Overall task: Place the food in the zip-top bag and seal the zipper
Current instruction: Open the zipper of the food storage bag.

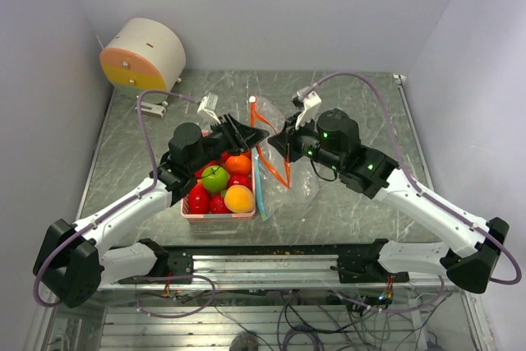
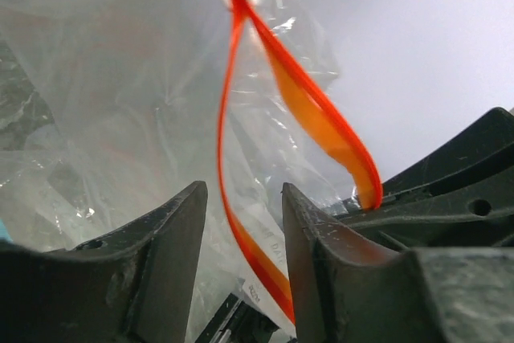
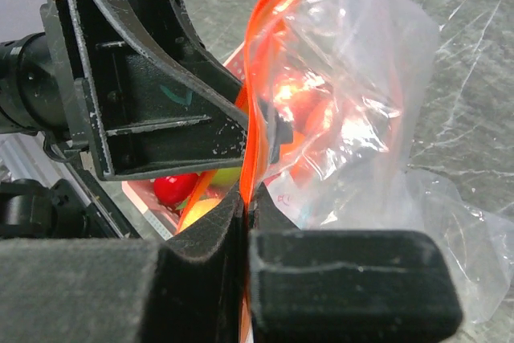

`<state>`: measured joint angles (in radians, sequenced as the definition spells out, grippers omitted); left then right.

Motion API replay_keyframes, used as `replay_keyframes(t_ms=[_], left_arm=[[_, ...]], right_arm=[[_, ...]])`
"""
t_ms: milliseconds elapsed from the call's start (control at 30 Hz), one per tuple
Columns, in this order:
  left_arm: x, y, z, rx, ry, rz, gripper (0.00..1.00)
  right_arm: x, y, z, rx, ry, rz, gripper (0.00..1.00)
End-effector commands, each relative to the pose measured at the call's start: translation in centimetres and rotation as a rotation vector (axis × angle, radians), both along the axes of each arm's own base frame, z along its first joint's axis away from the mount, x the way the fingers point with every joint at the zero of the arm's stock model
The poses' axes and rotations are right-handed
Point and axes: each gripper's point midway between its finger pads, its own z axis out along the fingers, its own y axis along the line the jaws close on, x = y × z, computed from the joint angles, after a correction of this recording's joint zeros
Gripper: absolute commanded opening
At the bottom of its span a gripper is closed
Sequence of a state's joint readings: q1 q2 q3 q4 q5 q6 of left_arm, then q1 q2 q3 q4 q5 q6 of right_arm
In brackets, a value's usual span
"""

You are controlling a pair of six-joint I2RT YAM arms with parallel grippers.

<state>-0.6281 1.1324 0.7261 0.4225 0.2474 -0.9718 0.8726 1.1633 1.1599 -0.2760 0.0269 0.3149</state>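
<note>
Two grippers are counted: the left gripper (image 2: 245,194) and the right gripper (image 3: 245,198). One pink basket (image 1: 215,218) is seen. In it are counted one green apple (image 1: 215,177), one orange (image 1: 238,163), one yellow-orange fruit (image 1: 239,198) and at least four red apples (image 1: 198,199). One clear zip-top bag (image 3: 361,62), one orange zipper (image 2: 317,114) and one teal strip (image 1: 259,187) are counted.

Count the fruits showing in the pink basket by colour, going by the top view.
Red apples: at least 4 showing
Green apple: 1
Orange: 1
Yellow-orange fruit: 1
Total: at least 7 showing. The left arm covers the far end of the basket, so more may be hidden.
</note>
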Motion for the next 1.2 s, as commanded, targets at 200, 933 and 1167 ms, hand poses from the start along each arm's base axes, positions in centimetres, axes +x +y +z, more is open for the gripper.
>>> replay_keyframes(t_ms=[200,933,1167], left_arm=[[1.4,-0.1,-0.8,0.038,-0.035,0.054,0.36],[-0.1,6.5,1.0,0.648,-0.012,0.127,0.07],[-1.3,6.7,-0.6,0.681,0.017,0.075,0.07]], right_arm=[[-0.5,-0.7,1.7,0.034,-0.036,-0.008,0.00],[6.0,-11.1,-2.7,-0.305,-0.071,-0.813,0.00],[6.4,-14.1,-1.3,-0.258,-0.143,-1.038,0.00]])
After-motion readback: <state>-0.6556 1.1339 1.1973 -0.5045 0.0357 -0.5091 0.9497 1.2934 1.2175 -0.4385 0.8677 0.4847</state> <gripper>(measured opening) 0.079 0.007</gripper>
